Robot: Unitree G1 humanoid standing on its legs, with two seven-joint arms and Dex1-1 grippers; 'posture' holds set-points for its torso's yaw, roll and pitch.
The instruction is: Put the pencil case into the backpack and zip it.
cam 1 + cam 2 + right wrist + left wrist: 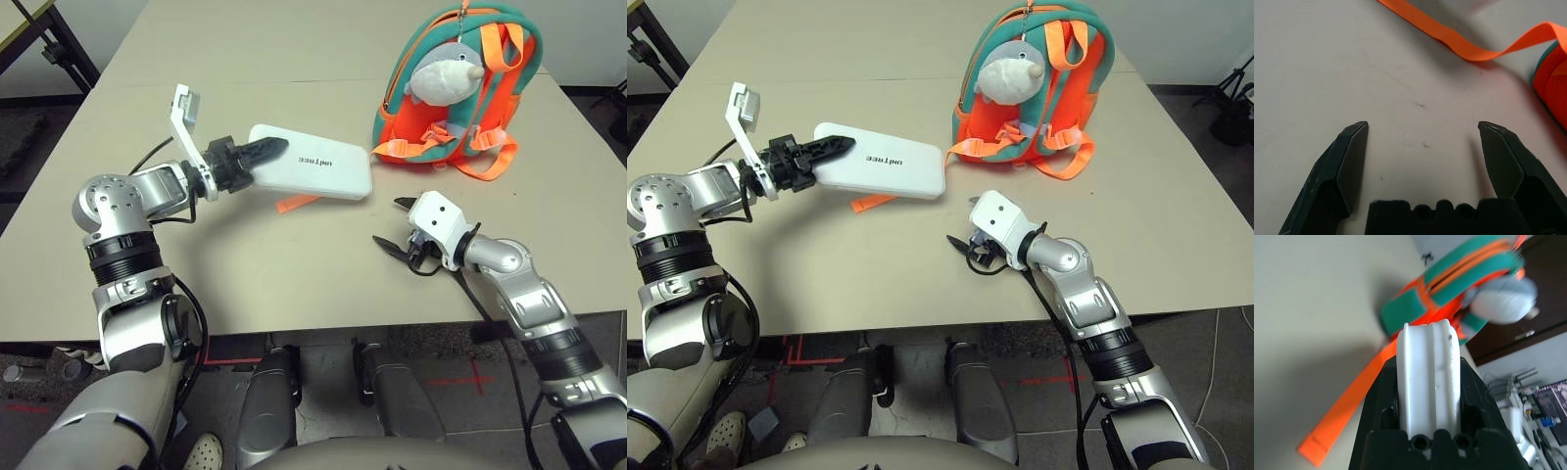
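The white pencil case point(318, 164) with grey lettering hangs above the table, tilted toward me, just left of the backpack point(394, 125). My left gripper point(274, 147) is shut on its left end, and the left wrist view shows the case's edge point(1427, 377) clamped between the black fingers. The orange and teal backpack stands at the back right with a grey plush toy point(446, 73) on its front. In front of the backpack, low over the table, my right gripper point(387, 222) is open with nothing between its fingers point(1352, 147).
One orange strap point(294, 203) trails from the backpack across the beige table point(245, 284) under the pencil case. The table's front edge runs under my right forearm. A dark table leg point(59, 49) stands off the back left.
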